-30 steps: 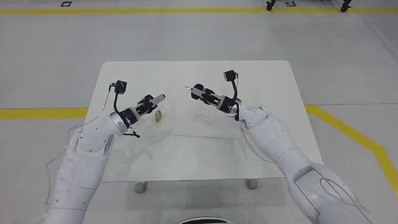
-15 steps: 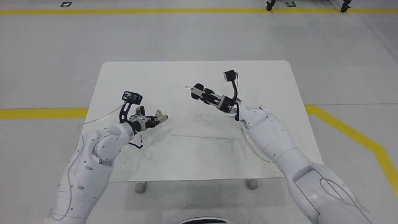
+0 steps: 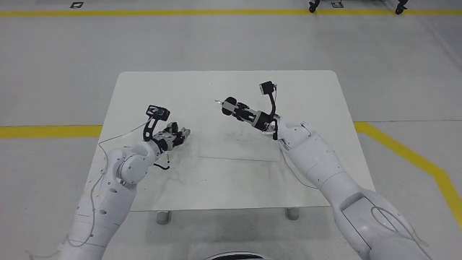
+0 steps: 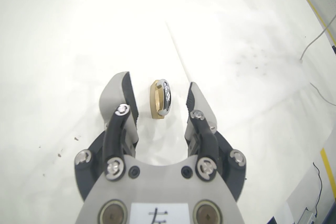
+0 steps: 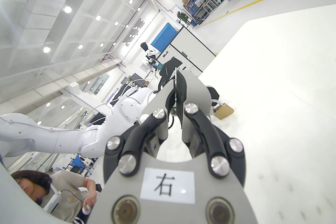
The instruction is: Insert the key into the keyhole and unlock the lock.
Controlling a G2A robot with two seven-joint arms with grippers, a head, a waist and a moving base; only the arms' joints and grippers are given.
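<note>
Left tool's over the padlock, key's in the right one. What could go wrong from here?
1. The left tool is open around the padlock, which lies loose on the table. Closing may land a pad on its rounded chrome shackle and skid it.
2. The right tool pinches the thin key, which could twist in the grip on contact.

Bright ceiling lamps [image 5: 67, 9]; white table [image 4: 78, 12] glares, washed out; faint shadows; wrist views bulge at edges.

Lock [image 4: 159, 100] on table [image 4: 78, 12] — between left gripper [image 4: 159, 80]
</note>
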